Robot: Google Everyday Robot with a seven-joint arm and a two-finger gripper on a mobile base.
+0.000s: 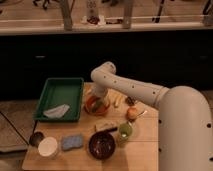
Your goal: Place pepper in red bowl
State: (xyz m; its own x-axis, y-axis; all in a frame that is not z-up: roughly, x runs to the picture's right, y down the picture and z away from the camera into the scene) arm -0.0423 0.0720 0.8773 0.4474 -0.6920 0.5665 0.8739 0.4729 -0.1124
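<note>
The red bowl (pixel 95 107) is a shallow orange-red bowl on the wooden table, just right of the green tray. My gripper (pixel 98 99) hangs straight down over the bowl, its tip at or inside the rim. A small green streak that looks like the pepper (pixel 102 104) shows in the bowl under the gripper. I cannot tell whether it is held or lying in the bowl. The arm covers the bowl's far side.
A green tray (pixel 75 86) with a white cloth (pixel 56 111) lies at the left. A dark bowl (pixel 102 145), light-green cup (pixel 124 132), blue sponge (pixel 72 142) and white cup (pixel 48 147) stand in front. An orange fruit (pixel 132 113) and a pale yellow item (pixel 116 99) lie to the right.
</note>
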